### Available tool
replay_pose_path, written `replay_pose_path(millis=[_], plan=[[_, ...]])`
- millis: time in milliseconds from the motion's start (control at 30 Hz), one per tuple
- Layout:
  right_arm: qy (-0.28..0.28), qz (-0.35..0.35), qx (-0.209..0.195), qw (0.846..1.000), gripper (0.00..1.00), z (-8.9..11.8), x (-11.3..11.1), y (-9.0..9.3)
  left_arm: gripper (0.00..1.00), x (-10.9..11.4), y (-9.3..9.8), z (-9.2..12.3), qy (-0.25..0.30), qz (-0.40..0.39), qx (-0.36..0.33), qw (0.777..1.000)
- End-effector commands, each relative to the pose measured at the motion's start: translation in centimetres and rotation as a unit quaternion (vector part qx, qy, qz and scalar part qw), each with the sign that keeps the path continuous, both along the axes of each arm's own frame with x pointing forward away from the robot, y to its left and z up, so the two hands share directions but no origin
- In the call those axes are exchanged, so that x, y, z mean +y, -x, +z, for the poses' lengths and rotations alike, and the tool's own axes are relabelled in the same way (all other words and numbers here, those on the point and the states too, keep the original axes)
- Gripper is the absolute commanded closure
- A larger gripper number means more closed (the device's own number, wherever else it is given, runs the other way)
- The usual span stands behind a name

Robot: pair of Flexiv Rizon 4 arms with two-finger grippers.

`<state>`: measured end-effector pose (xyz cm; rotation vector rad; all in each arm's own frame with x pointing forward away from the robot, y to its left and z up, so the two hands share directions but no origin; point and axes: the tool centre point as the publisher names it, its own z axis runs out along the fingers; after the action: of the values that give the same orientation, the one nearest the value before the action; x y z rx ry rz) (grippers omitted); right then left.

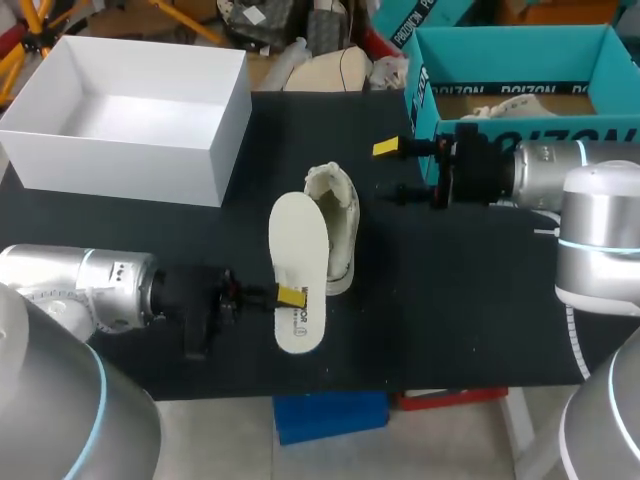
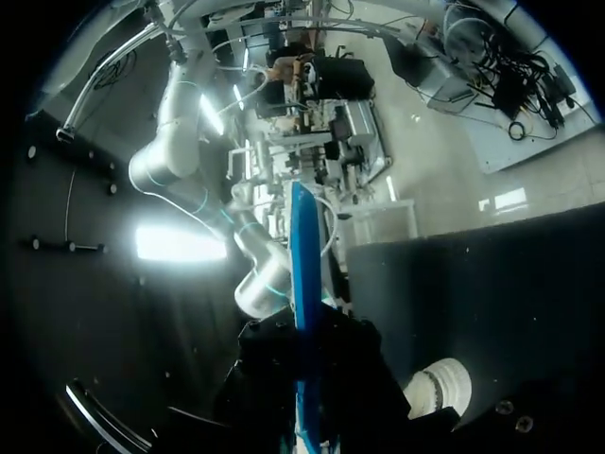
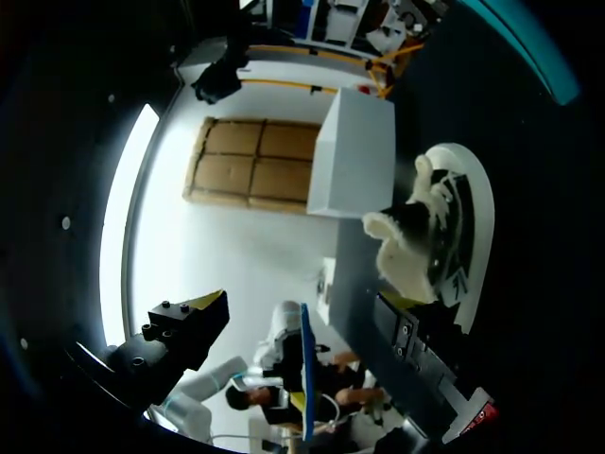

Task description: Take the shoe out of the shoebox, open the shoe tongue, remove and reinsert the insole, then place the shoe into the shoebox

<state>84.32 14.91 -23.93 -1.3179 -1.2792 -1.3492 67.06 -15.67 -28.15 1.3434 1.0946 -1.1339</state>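
Note:
A cream shoe (image 1: 343, 222) lies on the black table, toe toward the back edge, its fuzzy collar (image 3: 402, 241) open. Its white insole (image 1: 297, 268) is out of the shoe, held in the air along the shoe's left side. My left gripper (image 1: 288, 296) is shut on the insole's heel end; the left wrist view shows the insole (image 2: 302, 303) edge-on as a blue strip between the fingers. My right gripper (image 1: 393, 169) stands open to the right of the shoe with nothing between its fingers (image 3: 200, 310). The white shoebox (image 1: 130, 115) sits empty at the back left.
A teal box (image 1: 520, 75) holding another shoe stands at the back right, just behind my right arm. The table's front edge (image 1: 350, 385) runs close below the insole. Bare black tabletop lies in front of my right gripper.

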Motion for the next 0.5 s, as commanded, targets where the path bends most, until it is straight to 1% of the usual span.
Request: replay_pose_path(millis=[33,167,400,500], plan=[[0.0,-0.002,0.0,1.0,0.0,0.0,0.2,0.0,1.0,-1.2,-6.0,-0.3,0.002,-0.023,0.002,1.0],[0.0,-0.002,0.0,1.0,0.0,0.0,0.2,0.0,1.0,-1.8,-7.9,-0.6,-0.009,-0.021,-0.01,1.0],[0.0,-0.002,0.0,1.0,0.0,0.0,0.2,0.0,1.0,-2.7,-10.9,0.5,0.001,-0.022,-0.019,1.0],[0.0,-0.002,0.0,1.0,0.0,0.0,0.2,0.0,1.0,-2.9,-11.6,0.7,0.003,-0.021,-0.022,1.0]])
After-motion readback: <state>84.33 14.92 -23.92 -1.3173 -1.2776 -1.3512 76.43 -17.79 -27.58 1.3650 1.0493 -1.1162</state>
